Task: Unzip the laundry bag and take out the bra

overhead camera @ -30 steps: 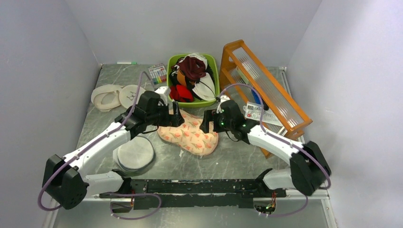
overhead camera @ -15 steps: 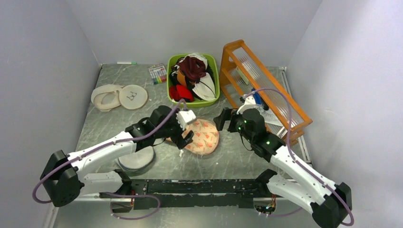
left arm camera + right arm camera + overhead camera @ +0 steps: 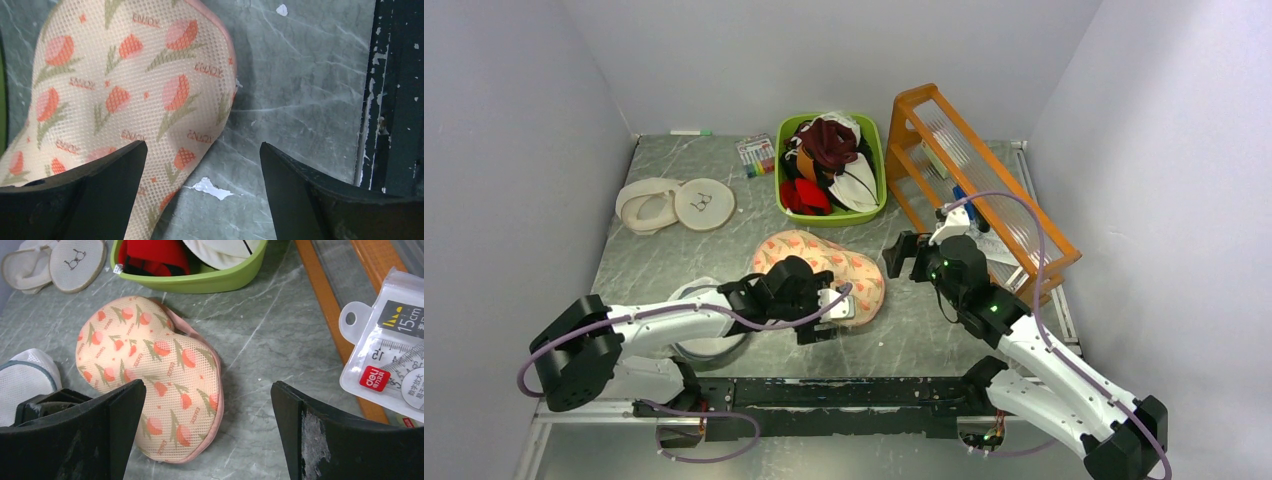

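Observation:
The laundry bag [image 3: 822, 268], a peach floral case with a pink edge, lies flat and closed in the middle of the table. It also shows in the left wrist view [image 3: 125, 85] and the right wrist view [image 3: 150, 370]. My left gripper [image 3: 839, 312] is open and empty, hovering over the bag's near right end [image 3: 202, 192]. My right gripper [image 3: 904, 260] is open and empty, just right of the bag and above the table [image 3: 207, 432]. The bra is hidden.
A green basket [image 3: 780, 185] of garments stands behind the bag. An orange rack [image 3: 1024, 235] and a packaged ruler [image 3: 390, 345] lie at the right. A white mesh disc [image 3: 714, 335] sits under my left arm. Two round white pads [image 3: 674, 203] lie far left. A black rail [image 3: 844, 392] runs along the near edge.
My left gripper moved from the bag's far side to its near right end. My right gripper pulled back to the right. The bag stayed in place and still lies flat.

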### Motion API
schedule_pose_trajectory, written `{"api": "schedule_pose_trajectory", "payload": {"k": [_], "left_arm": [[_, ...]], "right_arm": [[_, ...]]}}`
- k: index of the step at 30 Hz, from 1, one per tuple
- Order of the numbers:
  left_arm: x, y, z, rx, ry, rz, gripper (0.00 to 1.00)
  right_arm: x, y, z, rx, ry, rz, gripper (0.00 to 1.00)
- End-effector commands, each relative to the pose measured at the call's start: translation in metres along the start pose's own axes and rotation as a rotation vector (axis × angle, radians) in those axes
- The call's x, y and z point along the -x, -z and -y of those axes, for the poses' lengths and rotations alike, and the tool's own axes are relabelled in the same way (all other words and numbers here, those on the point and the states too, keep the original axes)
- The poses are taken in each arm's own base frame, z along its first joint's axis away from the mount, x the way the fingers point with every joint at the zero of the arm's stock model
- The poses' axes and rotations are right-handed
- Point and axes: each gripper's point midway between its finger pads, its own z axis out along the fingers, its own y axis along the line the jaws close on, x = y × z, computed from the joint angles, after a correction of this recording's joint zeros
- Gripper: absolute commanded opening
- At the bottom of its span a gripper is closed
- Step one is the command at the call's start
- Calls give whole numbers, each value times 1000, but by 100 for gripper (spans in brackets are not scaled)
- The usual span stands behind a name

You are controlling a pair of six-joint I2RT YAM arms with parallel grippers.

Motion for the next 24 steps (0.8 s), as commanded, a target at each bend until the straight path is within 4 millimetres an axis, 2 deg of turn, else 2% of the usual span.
{"api": "schedule_pose_trajectory", "payload": {"k": [1, 6, 9, 16, 21, 24], "left_arm": [[19, -3, -9, 48, -88, 57, 94], [10, -10, -10, 72, -93, 31, 92], [9, -15, -19, 111, -96, 22, 91], [4, -38, -26, 119, -59, -20, 86], [-9, -35, -50, 254, -41, -101, 64], [-9, -29, -55, 289, -13, -115, 52]], "right_arm": [[14, 3, 5, -33, 6, 42, 98], [11, 7, 6, -34, -11, 38, 98], [10, 10, 6, -24, -10, 39, 98], [3, 11, 10, -37, 7, 15, 98], [-10, 7, 11, -35, 17, -30, 98], [-21, 2, 7, -5, 36, -70, 98]]}}
